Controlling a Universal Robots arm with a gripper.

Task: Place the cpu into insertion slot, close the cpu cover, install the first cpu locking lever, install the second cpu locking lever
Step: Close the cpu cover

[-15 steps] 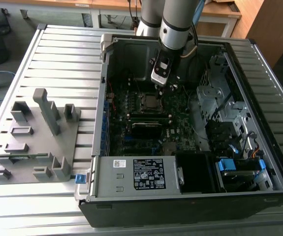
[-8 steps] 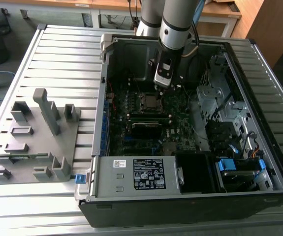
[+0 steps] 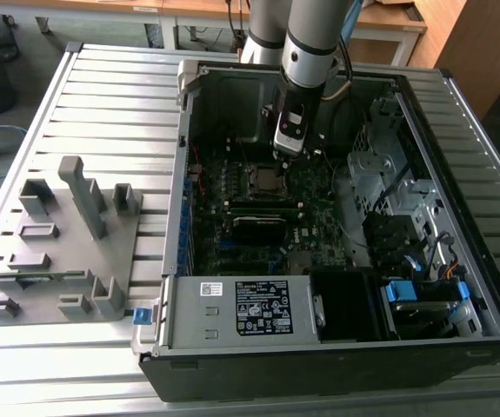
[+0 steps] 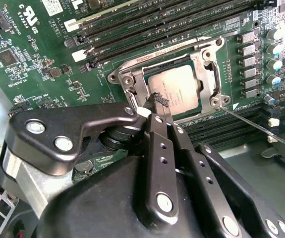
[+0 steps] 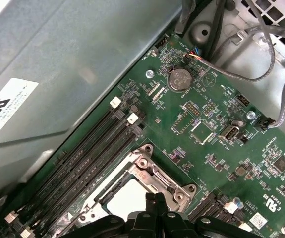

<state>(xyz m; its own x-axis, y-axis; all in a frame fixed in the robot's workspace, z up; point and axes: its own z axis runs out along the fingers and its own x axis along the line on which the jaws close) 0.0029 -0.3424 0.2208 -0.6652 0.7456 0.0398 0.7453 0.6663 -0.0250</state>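
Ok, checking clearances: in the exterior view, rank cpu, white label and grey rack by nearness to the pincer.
1. cpu, inside the case, beside the pincer.
2. white label, on the silver box.
3. grey rack, outside the case, exterior view's left.

Table (image 3: 110, 95): PC case (image 3: 336, 369) on it; parts rack (image 3: 58, 252) on it, at exterior view's left of case, apart.
Case: motherboard (image 3: 223, 187) inside, on floor; PSU (image 3: 250, 308) along near side; drive cage (image 3: 380, 174) at exterior view's right of board.
Insertion slot (image 3: 250, 170): in board.
Cpu (image 4: 174, 91): in slot.
Cpu cover (image 4: 209, 74): lies flat round cpu.
RAM slots (image 5: 83, 158): just beside slot.
Gripper (image 4: 156, 99): over slot, tip at cover's edge.
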